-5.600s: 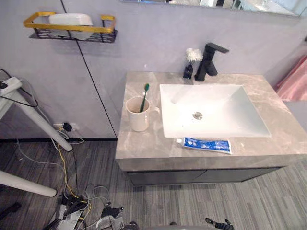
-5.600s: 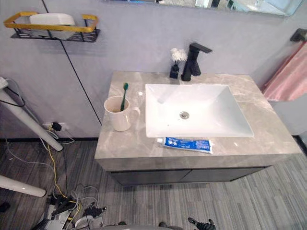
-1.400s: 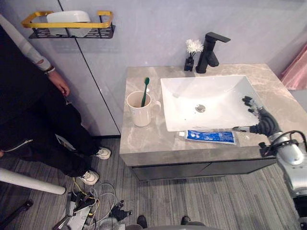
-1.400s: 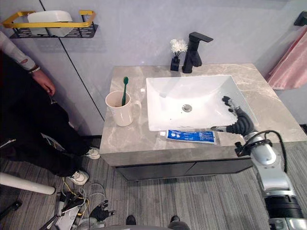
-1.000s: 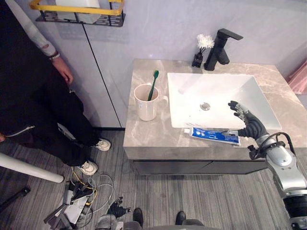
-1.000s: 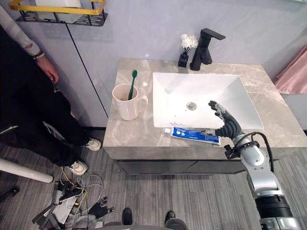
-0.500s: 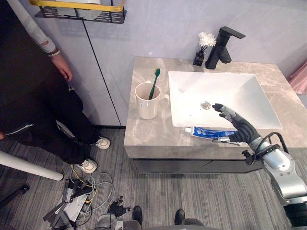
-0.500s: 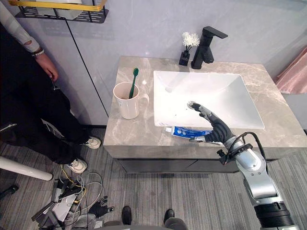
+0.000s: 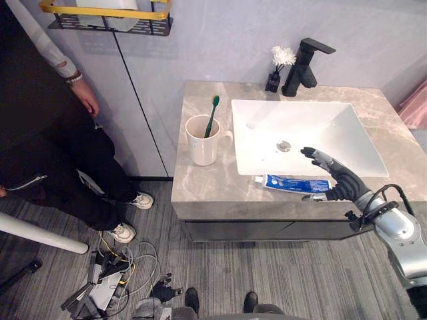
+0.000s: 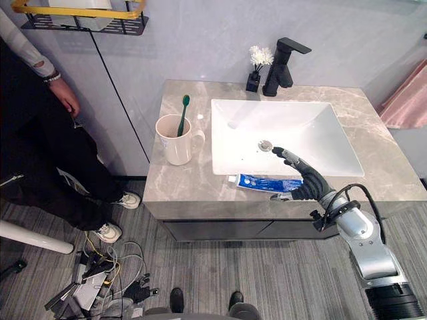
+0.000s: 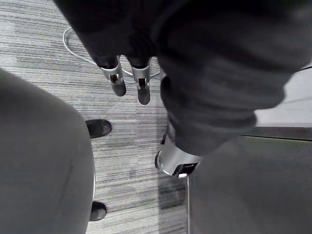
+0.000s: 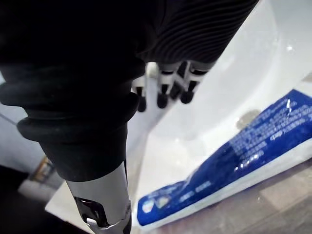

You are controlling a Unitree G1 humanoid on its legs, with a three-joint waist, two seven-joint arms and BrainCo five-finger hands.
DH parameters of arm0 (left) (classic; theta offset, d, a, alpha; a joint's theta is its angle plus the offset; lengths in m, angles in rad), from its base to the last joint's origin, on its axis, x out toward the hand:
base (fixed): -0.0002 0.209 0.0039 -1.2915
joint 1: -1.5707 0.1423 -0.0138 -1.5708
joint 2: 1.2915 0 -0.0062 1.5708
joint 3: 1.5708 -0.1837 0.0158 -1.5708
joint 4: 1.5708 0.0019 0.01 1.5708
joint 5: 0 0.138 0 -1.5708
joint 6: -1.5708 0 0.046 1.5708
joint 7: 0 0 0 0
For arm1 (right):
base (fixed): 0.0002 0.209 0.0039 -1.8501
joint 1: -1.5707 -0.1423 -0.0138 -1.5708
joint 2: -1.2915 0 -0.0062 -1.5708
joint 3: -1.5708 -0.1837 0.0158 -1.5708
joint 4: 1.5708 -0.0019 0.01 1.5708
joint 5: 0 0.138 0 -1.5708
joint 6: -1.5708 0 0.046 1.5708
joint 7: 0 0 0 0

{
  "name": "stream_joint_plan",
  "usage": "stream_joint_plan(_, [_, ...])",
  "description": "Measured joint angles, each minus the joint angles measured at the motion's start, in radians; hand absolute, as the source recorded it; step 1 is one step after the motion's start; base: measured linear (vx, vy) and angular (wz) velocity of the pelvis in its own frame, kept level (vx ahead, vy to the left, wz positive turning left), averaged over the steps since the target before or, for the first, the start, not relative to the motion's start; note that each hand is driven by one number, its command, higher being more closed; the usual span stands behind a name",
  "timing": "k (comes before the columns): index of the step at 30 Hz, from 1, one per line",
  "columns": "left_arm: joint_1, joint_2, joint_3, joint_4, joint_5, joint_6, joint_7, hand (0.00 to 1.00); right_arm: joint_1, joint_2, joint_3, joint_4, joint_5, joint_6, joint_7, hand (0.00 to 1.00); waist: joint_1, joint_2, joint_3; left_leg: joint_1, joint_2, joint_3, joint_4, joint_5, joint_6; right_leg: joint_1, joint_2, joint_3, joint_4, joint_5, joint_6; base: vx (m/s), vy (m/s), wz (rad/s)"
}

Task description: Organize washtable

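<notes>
Right hand [image 9: 331,180] had closed in over toothpaste tube [image 9: 287,182], which lay along sink's [image 9: 313,127] front rim; fingers spread, grasping nothing. Sound grasp probably required thumb beneath, fingers across mid-body. Left hand [image 11: 129,80] hung slack, well apart from sink.

grey wall [image 9: 220,40], striped grey floor [image 9: 280,280]

I can make out no word or number anywhere: the blue toothpaste tube [image 9: 293,183], lying along the front of the desk [image 9: 200,192] by my right hand [image 9: 337,181], bears white print, but it is too blurred to read.
</notes>
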Motion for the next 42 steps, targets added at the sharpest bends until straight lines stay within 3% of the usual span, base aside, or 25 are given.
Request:
stream_joint_plan(5, [0.001, -0.002, 0.002, 0.001, 0.0, 0.0, -0.001, 0.0, -0.004, -0.007, -0.053, 0.0, -0.027, 0.0, -0.006, 0.0, 0.0, 0.004, -0.002, 0.003, 0.001, 0.006, 0.0, 0.0, 0.0, -0.001, 0.0, 0.006, 0.002, 0.0, 0.0, 0.0, 0.0, -0.02])
stream_joint_plan(21, [0.004, -0.008, 0.005, 0.001, 0.0, 0.0, -0.002, 0.0, -0.002, -0.004, -0.055, 0.0, -0.031, 0.0, 0.0, 0.0, 0.0, 0.014, -0.008, 0.003, 0.0, 0.012, 0.0, 0.0, 0.0, -0.004, 0.0, 0.014, 0.001, 0.003, 0.002, 0.0, 0.001, -0.01])
stream_joint_plan(31, [0.005, -0.005, 0.001, 0.001, -0.022, 0.0, 0.0, 0.0, 0.027, -0.002, -0.046, 0.04, -0.104, 0.0, -0.001, 0.0, 0.001, 0.015, -0.008, -0.008, 0.0, 0.013, 0.001, 0.0, 0.0, -0.016, 0.0, 0.015, 0.003, 0.003, 0.002, 0.0, 0.0, 0.0])
stream_joint_plan(42, [0.001, -0.005, -0.001, -0.006, -0.043, -0.012, 0.003, 0.0, 0.024, -0.007, -0.002, 0.08, -0.104, 0.0, -0.006, 0.0, -0.001, 0.02, 0.028, -0.02, 0.0, 0.021, 0.001, 0.0, 0.0, -0.034, 0.0, 0.024, 0.003, 0.003, 0.002, 0.0, 0.001, -0.02])
